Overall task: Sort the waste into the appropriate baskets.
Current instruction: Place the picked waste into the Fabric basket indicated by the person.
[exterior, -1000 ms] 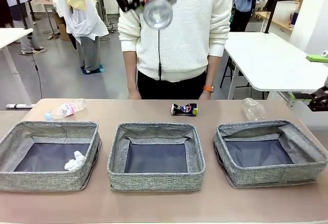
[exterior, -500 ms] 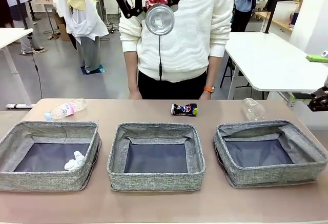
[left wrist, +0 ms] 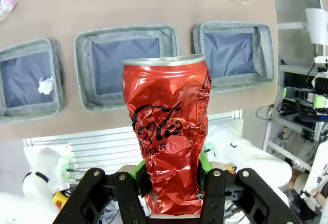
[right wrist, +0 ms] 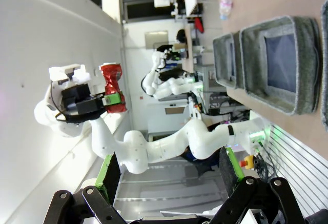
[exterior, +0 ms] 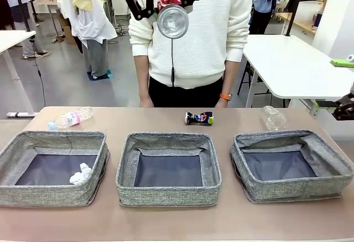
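High above the table, in front of the person's chest, my left gripper [exterior: 168, 6] is shut on the dented red can [exterior: 172, 19], whose silver base faces the front camera. From the left wrist, the red can [left wrist: 166, 137] stands upright between the green pads, over the three grey baskets: left [exterior: 50, 195], middle [exterior: 168, 194], right [exterior: 293, 189]. A white paper ball [exterior: 81, 174] lies in the left basket. On the far tabletop lie the bottle [exterior: 70, 118], the dark blue can [exterior: 198, 118] and the clear cup [exterior: 273, 117]. My right gripper [right wrist: 171, 175] is open, holding nothing.
A person in a white sweater [exterior: 193, 37] stands at the far edge behind the middle basket, hands down by the table. A white table [exterior: 293, 65] stands behind to the right. Bare tabletop runs along the front of the baskets.
A second ago the left gripper shifted slightly right with the red can and turned its base more toward the camera. It has held still since. Nothing on the table moved.
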### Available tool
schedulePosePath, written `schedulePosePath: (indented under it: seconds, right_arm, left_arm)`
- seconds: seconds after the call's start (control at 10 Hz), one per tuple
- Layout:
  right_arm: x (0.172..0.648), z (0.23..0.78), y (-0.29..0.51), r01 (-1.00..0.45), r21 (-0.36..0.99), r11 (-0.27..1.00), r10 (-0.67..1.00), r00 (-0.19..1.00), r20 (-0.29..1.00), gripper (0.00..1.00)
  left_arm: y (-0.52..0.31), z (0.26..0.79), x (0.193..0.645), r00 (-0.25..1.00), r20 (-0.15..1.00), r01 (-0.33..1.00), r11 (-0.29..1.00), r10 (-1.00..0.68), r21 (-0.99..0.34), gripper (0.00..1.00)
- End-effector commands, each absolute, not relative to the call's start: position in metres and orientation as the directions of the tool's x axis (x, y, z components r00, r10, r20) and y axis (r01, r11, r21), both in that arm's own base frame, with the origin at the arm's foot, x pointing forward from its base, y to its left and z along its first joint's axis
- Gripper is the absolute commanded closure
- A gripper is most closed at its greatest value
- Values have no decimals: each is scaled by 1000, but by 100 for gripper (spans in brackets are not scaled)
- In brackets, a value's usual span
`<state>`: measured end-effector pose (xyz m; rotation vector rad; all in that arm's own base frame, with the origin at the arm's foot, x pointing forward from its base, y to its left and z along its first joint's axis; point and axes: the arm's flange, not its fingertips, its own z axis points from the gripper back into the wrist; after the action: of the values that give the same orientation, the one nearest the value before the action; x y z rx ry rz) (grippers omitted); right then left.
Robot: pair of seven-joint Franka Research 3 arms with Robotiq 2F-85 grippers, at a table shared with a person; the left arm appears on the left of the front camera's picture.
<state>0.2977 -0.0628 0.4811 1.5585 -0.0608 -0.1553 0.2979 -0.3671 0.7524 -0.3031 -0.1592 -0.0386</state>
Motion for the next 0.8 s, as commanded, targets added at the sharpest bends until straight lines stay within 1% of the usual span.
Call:
schedulePosePath:
  seconds: [0.0,0.7]
  right_arm:
    - [299,483,-64,32,999,-8,-134,990,-33,0]
    - [299,483,-64,32,999,-8,-134,990,-33,0]
  left_arm:
    - [-364,753,294,984,177,60,954,-7,-294,71]
    - [-364,753,294,984,177,60,954,-7,-294,71]
